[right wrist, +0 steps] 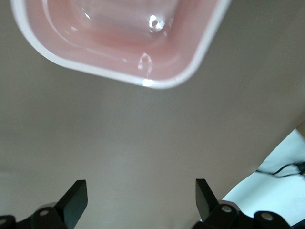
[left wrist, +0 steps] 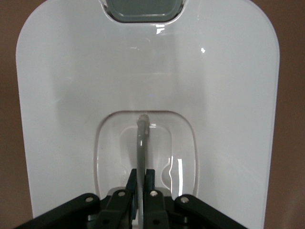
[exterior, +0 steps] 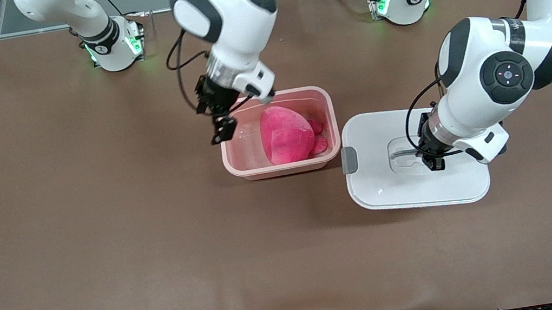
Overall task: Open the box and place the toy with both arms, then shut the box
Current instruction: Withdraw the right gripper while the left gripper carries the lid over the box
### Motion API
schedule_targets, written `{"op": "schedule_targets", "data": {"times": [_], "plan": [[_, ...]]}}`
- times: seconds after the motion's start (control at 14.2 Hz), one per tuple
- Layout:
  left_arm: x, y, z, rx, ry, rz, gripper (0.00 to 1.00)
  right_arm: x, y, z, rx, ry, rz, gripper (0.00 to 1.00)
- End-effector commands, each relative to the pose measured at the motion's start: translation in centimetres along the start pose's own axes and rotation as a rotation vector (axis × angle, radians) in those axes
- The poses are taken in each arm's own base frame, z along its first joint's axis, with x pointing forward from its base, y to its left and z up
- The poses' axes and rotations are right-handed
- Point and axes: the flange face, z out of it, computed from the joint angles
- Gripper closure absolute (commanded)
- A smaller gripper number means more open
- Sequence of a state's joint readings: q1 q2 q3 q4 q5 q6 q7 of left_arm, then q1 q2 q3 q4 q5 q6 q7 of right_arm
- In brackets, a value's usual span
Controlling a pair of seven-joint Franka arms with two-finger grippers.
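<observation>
We are looking at a brown table (exterior: 74, 234) carrying the opened box; its pale pink tub (exterior: 249, 161) is sitting near the middle of the table, roughly midway between the edge with the arm bases and the edge nearest the front camera, and the hot-pink toy (exterior: 286, 134) is lying inside it, filling the half of the tub toward the left arm's end, with its two small bumps resting against that wall; the white lid (exterior: 385, 188) is being held flat above the table just beside the tub, toward the left arm's end and a little nearer the front camera, one grey side clip (exterior: 348, 160) facing the tub; the left gripper (exterior: 435, 163) is sitting down in the lid's recess, and in the left wrist view we are seeing its fingers (left wrist: 150, 183) pinched shut on the thin grey handle (left wrist: 141, 143), which is standing up out of the recess; the same grey clip (left wrist: 143, 9) is showing at the lid's end away from that gripper; the right gripper (exterior: 220, 129) is hanging over the tub's rim at the end toward the right arm, tilted, and the right wrist view is showing its two fingers (right wrist: 75, 200) spread wide apart with nothing between them, over bare table beside the tub's rounded corner (right wrist: 157, 78).
</observation>
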State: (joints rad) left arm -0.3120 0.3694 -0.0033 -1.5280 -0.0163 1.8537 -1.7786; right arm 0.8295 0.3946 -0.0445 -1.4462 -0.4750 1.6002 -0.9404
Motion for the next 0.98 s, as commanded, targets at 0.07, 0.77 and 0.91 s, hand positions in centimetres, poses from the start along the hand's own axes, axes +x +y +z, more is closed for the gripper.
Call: {"op": "schedule_targets", "data": {"times": [0.07, 0.77, 0.91], "plan": [[-0.8, -0.8, -1.1, -0.008, 0.012, 0.015, 1.0, -7.3, 3.6, 3.6, 0.07, 0.011, 0.218, 0.0], [-11.0, -3.0, -1.1, -0.024, 0.0, -0.081, 1.0, -34.2, 8.3, 21.4, 0.333, 0.248, 1.121, 0.0], [-13.5, -3.7, -0.7, -0.023, 0.003, -0.108, 1.0, -37.0, 7.9, 23.4, 0.341, 0.27, 1.188, 0.0]]}}
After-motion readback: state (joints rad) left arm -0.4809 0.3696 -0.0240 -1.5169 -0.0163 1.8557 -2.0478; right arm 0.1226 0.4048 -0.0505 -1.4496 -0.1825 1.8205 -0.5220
